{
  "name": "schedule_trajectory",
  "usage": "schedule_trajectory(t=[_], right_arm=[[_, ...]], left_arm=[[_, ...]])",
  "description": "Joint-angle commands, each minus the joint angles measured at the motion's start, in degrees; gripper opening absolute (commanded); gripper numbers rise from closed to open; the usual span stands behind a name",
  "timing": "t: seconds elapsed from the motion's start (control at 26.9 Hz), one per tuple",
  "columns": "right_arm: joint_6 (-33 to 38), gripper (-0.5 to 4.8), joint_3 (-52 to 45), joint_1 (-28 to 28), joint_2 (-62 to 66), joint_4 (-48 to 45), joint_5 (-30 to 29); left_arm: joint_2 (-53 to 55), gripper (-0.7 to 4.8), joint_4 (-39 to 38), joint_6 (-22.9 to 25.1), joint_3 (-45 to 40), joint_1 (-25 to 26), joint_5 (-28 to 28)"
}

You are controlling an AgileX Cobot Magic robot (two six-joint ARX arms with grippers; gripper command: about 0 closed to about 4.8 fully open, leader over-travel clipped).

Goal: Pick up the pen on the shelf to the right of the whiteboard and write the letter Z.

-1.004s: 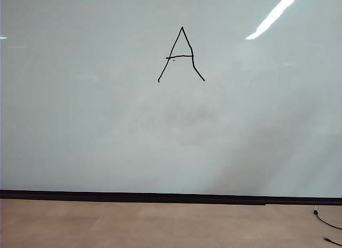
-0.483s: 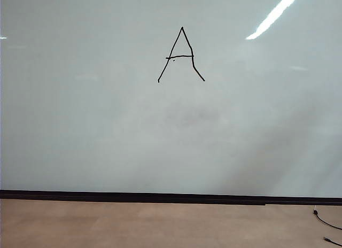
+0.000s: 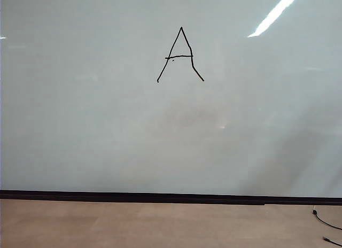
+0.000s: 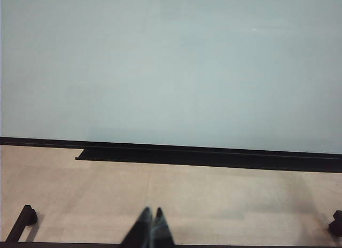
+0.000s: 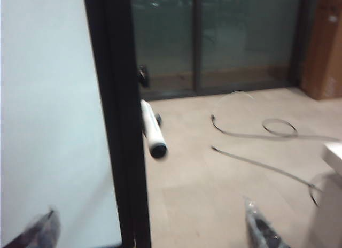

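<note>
1. The right gripper stands wide open and empty, one finger either side of the whiteboard's black edge, apparently lined up to reach the pen.
2. One pen sticks out just beside that edge, untouched.
3. The left gripper is closed, empty, idling low before the whiteboard.
4. One letter A is drawn; no Z is visible.
</note>
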State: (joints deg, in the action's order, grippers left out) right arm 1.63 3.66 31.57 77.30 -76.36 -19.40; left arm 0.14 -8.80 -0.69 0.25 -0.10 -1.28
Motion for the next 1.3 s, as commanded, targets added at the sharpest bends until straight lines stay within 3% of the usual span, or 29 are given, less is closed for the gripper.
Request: schedule_trajectory(t=[0.04, 0.3, 0.56, 0.89, 1.3], right_arm=[[-0.7, 4.79, 5.35, -0.02, 8.52, -4.72, -4.28], [-3.1, 4.79, 15.91, -0.15, 18.67, -4.7, -6.71], [1.97, 4.79, 25.05, -0.55, 28.17, -4.42, -9.27], [3.17, 4.6, 29.94, -1.31, 29.97, 2.03, -12.17], [0.68, 3.04, 30.27, -1.29, 29.97, 2.84, -13.14]], left_arm=[[0.04, -0.05, 0.57, 0.24, 0.13, 0.0, 0.0], [0.04, -0.04, 0.61, 0.24, 0.13, 0.0, -0.02], [0.04, -0.04, 0.61, 0.24, 0.13, 0.0, 0.0], [0.04, -0.04, 0.61, 0.24, 0.13, 0.0, -0.02], [0.04, -0.04, 0.61, 0.24, 0.13, 0.0, -0.02]])
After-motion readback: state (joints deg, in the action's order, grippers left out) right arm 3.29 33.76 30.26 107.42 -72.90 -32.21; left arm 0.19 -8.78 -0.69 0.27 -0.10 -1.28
